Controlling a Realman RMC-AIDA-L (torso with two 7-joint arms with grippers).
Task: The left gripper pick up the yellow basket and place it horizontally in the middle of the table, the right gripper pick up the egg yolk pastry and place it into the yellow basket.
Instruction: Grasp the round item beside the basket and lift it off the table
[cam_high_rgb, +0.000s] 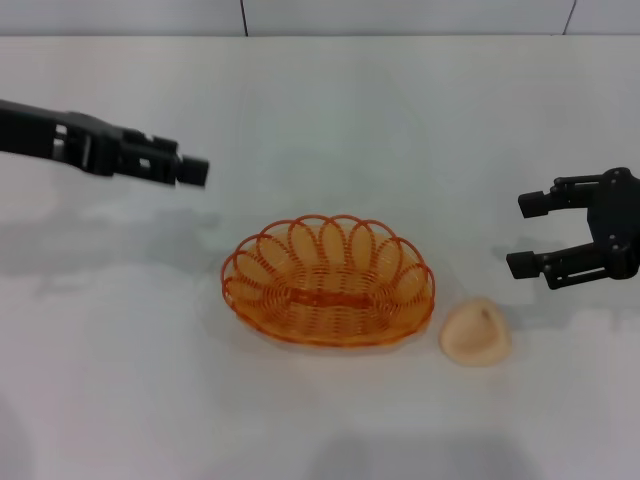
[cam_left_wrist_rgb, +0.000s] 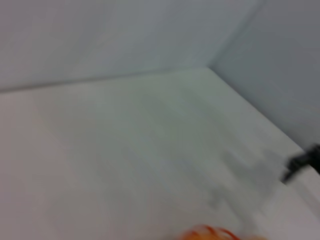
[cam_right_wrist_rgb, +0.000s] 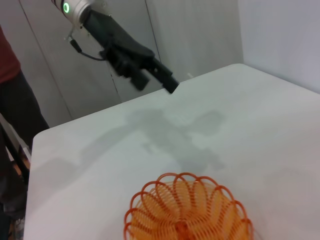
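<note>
One yellow basket sits mid-bench holding nothing, egg yolk pastry just right outside; right tool spread, left tool state unclear.

No legible text, label, brand, number or sign is found in any view. Nothing readable is carried by the yellow basket, the egg yolk pastry, the table or either arm.

The oval orange looped-wire basket sits mid-table on the white matte tabletop, with the small cream rounded pastry just beside it on the right, slightly nearer the robot.
</note>
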